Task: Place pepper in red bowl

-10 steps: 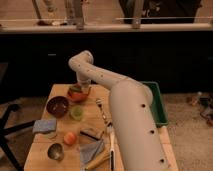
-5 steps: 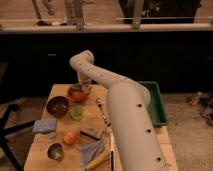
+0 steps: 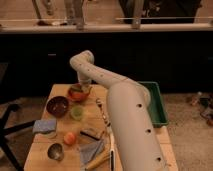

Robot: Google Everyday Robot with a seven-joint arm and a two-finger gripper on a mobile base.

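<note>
The red bowl [image 3: 78, 94] stands at the far side of the wooden table [image 3: 40, 147], right of a darker maroon bowl [image 3: 57, 105]. My gripper [image 3: 81, 88] hangs at the end of the white arm, directly over the red bowl and reaching down to its rim. A small greenish shape that may be the pepper [image 3: 74, 90] shows inside the bowl under the gripper. I cannot tell whether the gripper holds it or whether it lies loose in the bowl.
On the table are a small light-green cup [image 3: 76, 112], a blue cloth [image 3: 45, 125], an orange fruit [image 3: 69, 137], a grey metal bowl [image 3: 55, 151], a dark bar [image 3: 90, 134], a grey cloth [image 3: 92, 150] and a utensil [image 3: 101, 112]. A green bin [image 3: 156, 102] sits at the right.
</note>
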